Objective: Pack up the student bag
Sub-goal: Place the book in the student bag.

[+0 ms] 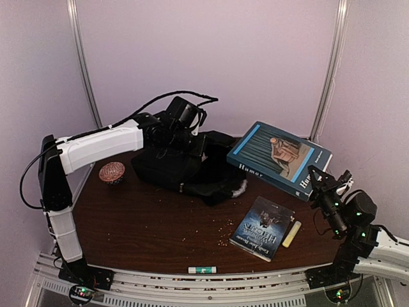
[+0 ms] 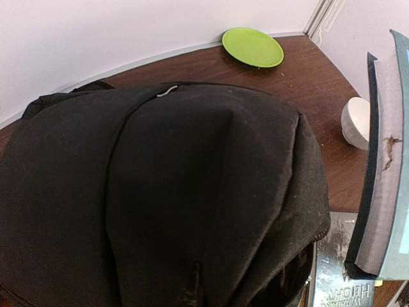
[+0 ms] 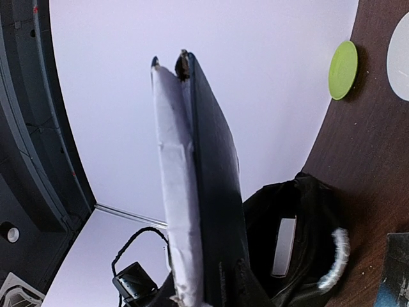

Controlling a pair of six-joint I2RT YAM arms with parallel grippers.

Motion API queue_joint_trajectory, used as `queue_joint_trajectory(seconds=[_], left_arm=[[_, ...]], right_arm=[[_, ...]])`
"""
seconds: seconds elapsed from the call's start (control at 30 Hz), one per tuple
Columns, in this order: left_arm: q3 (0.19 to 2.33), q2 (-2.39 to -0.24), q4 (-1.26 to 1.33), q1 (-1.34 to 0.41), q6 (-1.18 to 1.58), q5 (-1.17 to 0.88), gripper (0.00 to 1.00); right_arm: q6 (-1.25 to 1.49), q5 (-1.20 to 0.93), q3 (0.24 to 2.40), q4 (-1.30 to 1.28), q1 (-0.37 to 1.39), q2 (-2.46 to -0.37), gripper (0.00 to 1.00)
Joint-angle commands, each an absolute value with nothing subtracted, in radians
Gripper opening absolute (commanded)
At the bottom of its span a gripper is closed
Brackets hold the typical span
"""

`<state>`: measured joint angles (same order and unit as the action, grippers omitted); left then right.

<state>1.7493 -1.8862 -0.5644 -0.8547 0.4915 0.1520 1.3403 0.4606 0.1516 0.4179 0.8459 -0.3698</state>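
While the right gripper (image 1: 317,182) is clamped on a corner of the big blue book (image 1: 278,157), the bag (image 1: 176,163) sits off to its left, with the book's long side aimed that way (the left gripper (image 1: 168,135) is closed right above the bag, can't tell if it's pinching fabric).

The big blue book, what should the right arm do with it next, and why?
Probably swing the book left toward the bag. The right gripper holds it raised by one edge, and the left gripper seems to hold the bag's mouth open.
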Motion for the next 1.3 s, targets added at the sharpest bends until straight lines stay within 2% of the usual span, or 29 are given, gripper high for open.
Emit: queue_joint_trajectory(seconds=[0.0,0.27,0.57,0.93,1.27], left_arm=[[1.747,-1.845,-0.421,-0.87,0.53,0.106,0.0],[1.729,-1.834,-0.362,-0.869,0.626,0.036,0.0],[1.721,-1.83,-0.258,-0.884,0.733,-0.095,0.0],[1.718,-1.825,-0.221,-0.891,0.764,-0.144,0.0],[1.69,-1.785,-0.263,-0.893,0.717,-0.102,0.0]], right_arm=[[1.364,0.466,0.153,0.533,0.847,-0.394,0.2],[1.374,0.472,0.149,0.557,0.855,-0.504,0.2],[1.402,0.51,0.131,0.707,0.887,-0.698,0.21],[1.46,0.328,0.192,0.603,0.946,-0.889,0.25],[1.384,0.338,0.165,0.596,0.954,-0.802,0.17]])
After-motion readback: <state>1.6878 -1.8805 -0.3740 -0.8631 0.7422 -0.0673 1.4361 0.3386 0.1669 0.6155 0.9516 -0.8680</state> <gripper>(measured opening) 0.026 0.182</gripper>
